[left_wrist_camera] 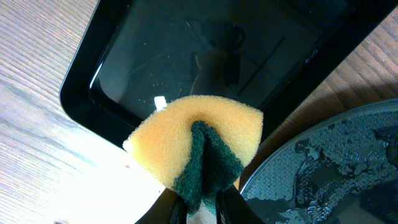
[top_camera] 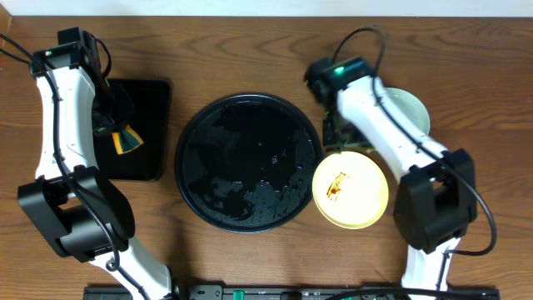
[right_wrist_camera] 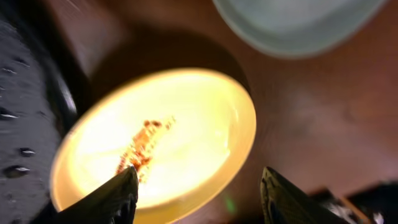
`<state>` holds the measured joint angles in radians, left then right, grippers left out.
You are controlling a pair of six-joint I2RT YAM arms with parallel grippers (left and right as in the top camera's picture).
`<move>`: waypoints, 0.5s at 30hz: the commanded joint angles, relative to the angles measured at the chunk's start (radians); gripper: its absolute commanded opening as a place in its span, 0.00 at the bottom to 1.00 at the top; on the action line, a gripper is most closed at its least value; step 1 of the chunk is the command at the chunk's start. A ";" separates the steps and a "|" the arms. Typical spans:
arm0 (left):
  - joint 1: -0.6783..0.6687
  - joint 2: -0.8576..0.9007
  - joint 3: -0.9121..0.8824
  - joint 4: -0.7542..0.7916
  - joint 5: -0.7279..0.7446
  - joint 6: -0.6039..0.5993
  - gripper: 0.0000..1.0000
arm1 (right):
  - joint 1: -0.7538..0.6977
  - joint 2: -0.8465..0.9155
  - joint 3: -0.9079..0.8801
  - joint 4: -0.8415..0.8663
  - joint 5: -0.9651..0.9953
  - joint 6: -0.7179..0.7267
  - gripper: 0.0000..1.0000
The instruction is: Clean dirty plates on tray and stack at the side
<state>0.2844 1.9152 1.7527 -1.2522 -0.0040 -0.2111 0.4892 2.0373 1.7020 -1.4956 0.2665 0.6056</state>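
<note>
Left of the glossy round black tray (top_camera: 248, 162), the left gripper (left_wrist_camera: 202, 210) is pinching a yellow-green foam sponge (left_wrist_camera: 199, 134); right of it, the right gripper (right_wrist_camera: 199, 190) is hovering spread above a smeared pale-yellow round plate (right_wrist_camera: 186, 124).

left fingers (left_wrist_camera: 231, 209) pinching sponge (left_wrist_camera: 205, 134); right fingers (right_wrist_camera: 115, 199) spread apart, angled down

The tray (top_camera: 241, 133) is glossy black (beaded with droplets). The desk (top_camera: 250, 50) is grained wood. The sponge (left_wrist_camera: 211, 124) is porous foam.

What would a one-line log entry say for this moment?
left gripper: shut on sponge, above small tray | right gripper: open above yellow plate, smeared | round tray: wet, no plates
</note>
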 commanded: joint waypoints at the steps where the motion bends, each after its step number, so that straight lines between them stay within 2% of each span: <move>1: 0.001 -0.006 0.019 -0.003 -0.011 0.017 0.16 | 0.016 -0.003 -0.075 -0.011 0.071 0.166 0.62; 11: 0.000 -0.006 0.019 0.005 -0.011 0.019 0.17 | 0.015 -0.047 -0.333 0.053 0.026 0.235 0.62; 13: 0.000 -0.006 0.019 0.007 -0.011 0.020 0.17 | 0.015 -0.077 -0.369 0.086 -0.003 0.235 0.65; 15: 0.001 -0.006 0.019 0.008 -0.011 0.021 0.22 | 0.013 -0.109 -0.403 0.121 -0.029 0.235 0.68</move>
<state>0.2844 1.9152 1.7527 -1.2472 -0.0063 -0.2016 0.5045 2.0060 1.3300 -1.3994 0.2752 0.8089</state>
